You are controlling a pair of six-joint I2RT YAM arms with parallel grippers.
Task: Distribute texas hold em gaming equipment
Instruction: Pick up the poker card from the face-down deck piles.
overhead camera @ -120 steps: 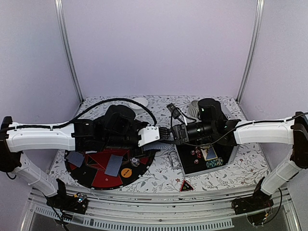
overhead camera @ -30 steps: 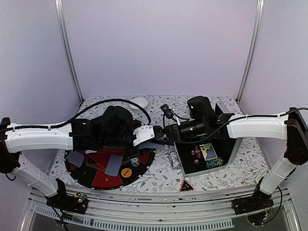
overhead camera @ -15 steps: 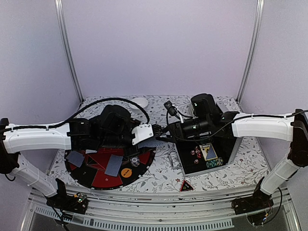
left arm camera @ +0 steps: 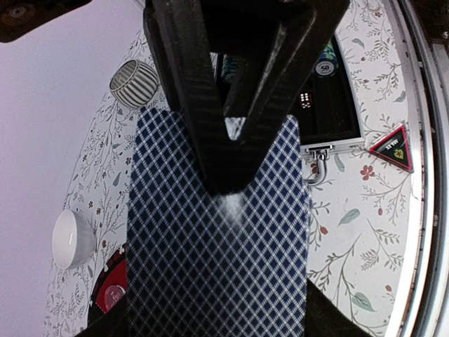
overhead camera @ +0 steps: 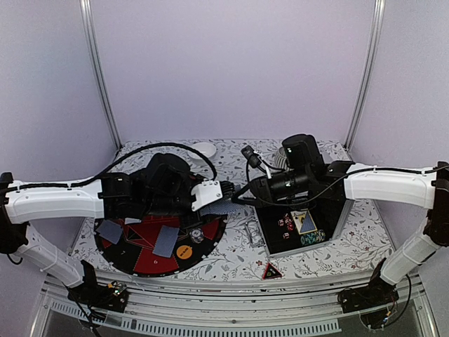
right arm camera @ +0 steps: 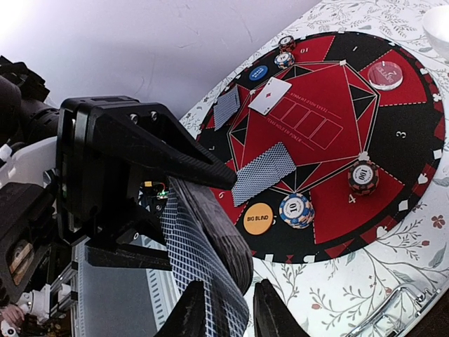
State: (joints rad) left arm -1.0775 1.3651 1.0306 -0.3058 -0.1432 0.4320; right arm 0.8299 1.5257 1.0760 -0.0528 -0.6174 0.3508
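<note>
Gripping: the left gripper (left arm camera: 231, 147) is clamped on blue diamond-backed playing cards (left arm camera: 217, 267), held in the air over the right edge of a round red-and-black game mat (overhead camera: 140, 246); I cannot tell how many cards it holds.
Right gripper: the right gripper (right arm camera: 228, 312) meets the left one at mid-table. Its fingers stand close on either side of the free edge of the held cards, and I cannot tell whether they press on it.
Mat, cards: two face-down patterned cards (right arm camera: 263, 172) and one face-up card (right arm camera: 270, 95) lie on the red field.
Mat, discs: an orange "BIG BLIND" disc (right arm camera: 257, 218) sits near the rim, just beside a blue-and-white striped poker chip (right arm camera: 297, 209). A small blue disc (right arm camera: 258, 72) lies at the left side.
Mat, other chips: a dark striped chip (right arm camera: 363, 175) lies to the right of the blue-and-white one, apart from it.
Case: an open black case (overhead camera: 330, 235) stands right of the mat, with chips and dice inside.
Marker: a red triangular marker (left arm camera: 393, 147) lies flat on the floral tabletop (left arm camera: 351, 232), near the front of the case.
Back of the tabletop: a white bowl (left arm camera: 72, 239) and a ribbed grey cup (left arm camera: 133, 82) stand well apart.
</note>
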